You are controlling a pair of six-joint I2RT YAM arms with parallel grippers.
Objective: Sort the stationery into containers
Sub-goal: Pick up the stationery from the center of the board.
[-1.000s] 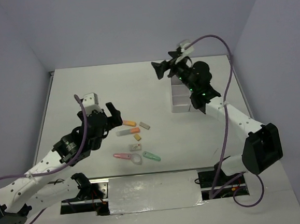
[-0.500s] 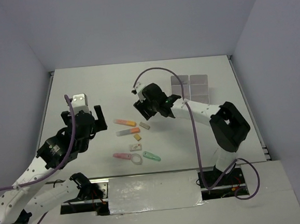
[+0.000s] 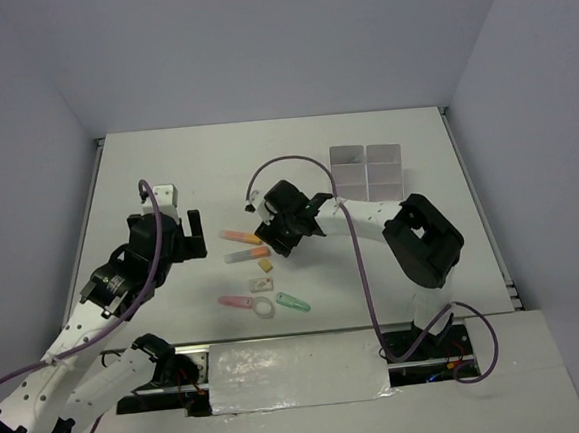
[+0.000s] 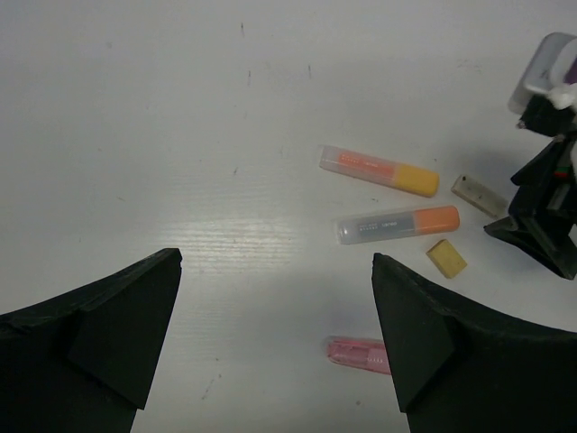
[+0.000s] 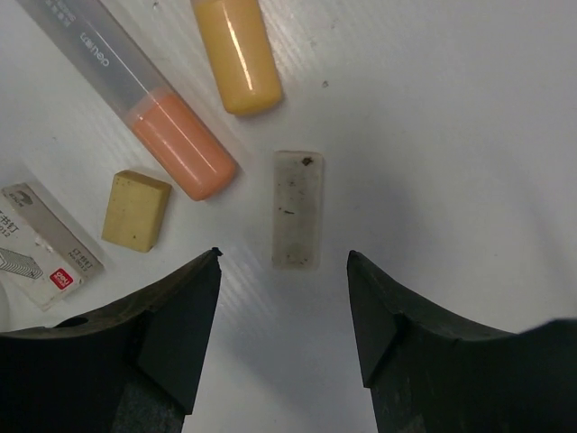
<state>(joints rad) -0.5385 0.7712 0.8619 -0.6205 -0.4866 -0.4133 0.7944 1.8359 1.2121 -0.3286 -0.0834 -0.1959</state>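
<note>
The stationery lies mid-table: a yellow-capped highlighter [image 3: 239,236], an orange-capped highlighter [image 3: 247,253], a yellow eraser [image 3: 265,266], a pink piece [image 3: 236,302], a clear ring [image 3: 264,307] and a green piece [image 3: 293,301]. My right gripper [image 3: 277,240] is open and low over a white eraser [image 5: 297,209], one finger on each side of its near end [image 5: 284,255]. My left gripper [image 3: 193,236] is open and empty, left of the highlighters [image 4: 276,262]. The containers [image 3: 368,169], a white compartment block, stand at the back right.
A small white staple box [image 3: 263,283] lies just in front of the yellow eraser [image 5: 136,210]. In the left wrist view the pink piece [image 4: 356,353] lies by my right finger, and the right gripper [image 4: 550,225] stands at the right edge.
My right arm has swung from the containers to the stationery and come down over the white eraser. My left gripper has shifted slightly near the highlighters.
</note>
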